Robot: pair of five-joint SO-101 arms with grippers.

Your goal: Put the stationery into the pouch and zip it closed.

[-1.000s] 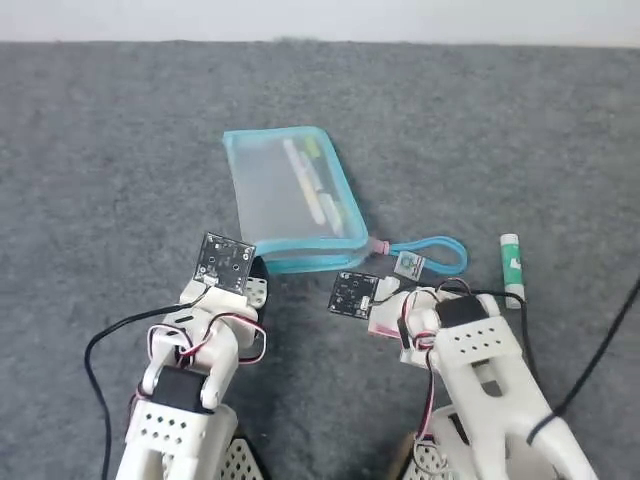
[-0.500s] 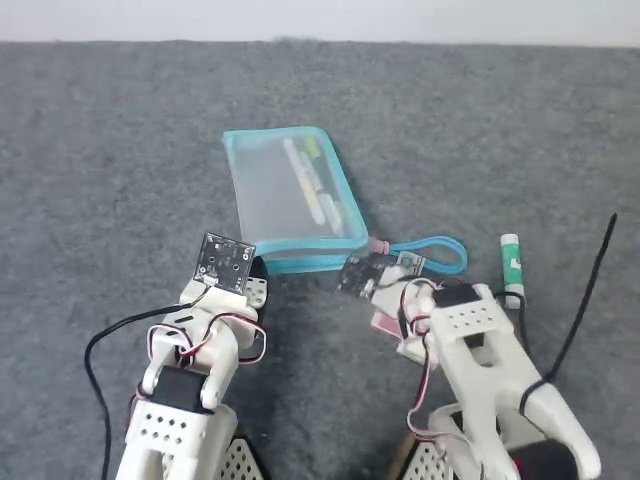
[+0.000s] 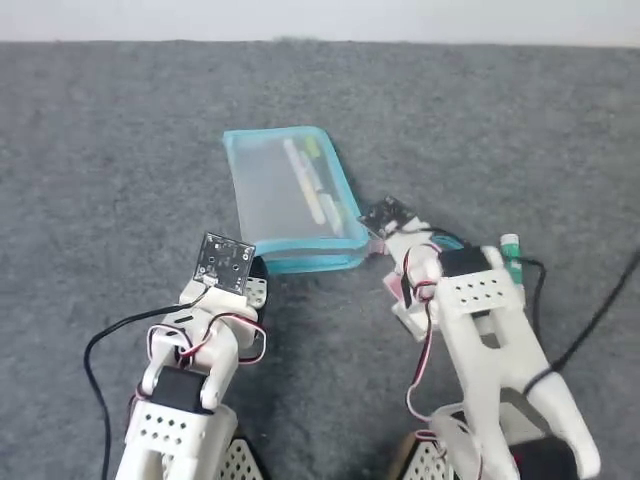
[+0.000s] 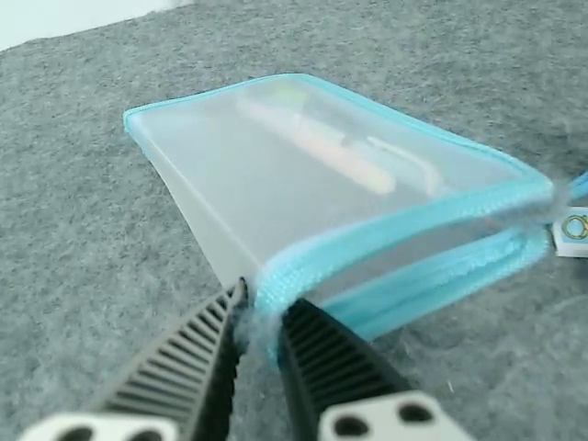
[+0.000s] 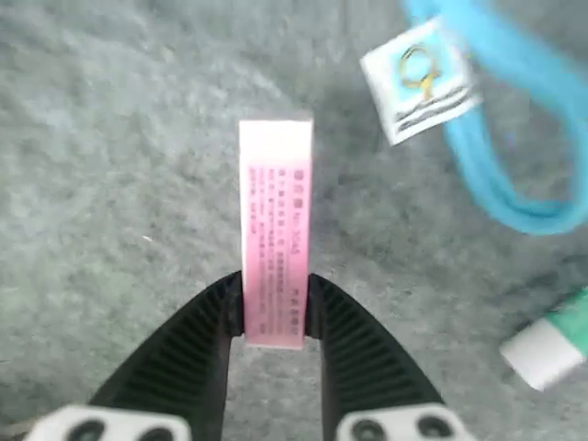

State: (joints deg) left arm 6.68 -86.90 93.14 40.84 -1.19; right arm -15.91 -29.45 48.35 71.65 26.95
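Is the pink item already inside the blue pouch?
No, the pink item is clamped in the right hand over the grey mat, outside the pouch.

Green-white stick [image 3: 510,243] partly hidden behind right arm [image 3: 485,330]; pens [image 4: 322,147] inside pouch [image 4: 211,184] only blurred shapes

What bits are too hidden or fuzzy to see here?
Pens in the pouch, high view: the frosted wall blurs them; number unclear.
Pink block, high view: mostly under the right arm.
Green stick, right wrist view: cut off by the edge.
Blue loop, right wrist view: runs off the edge.
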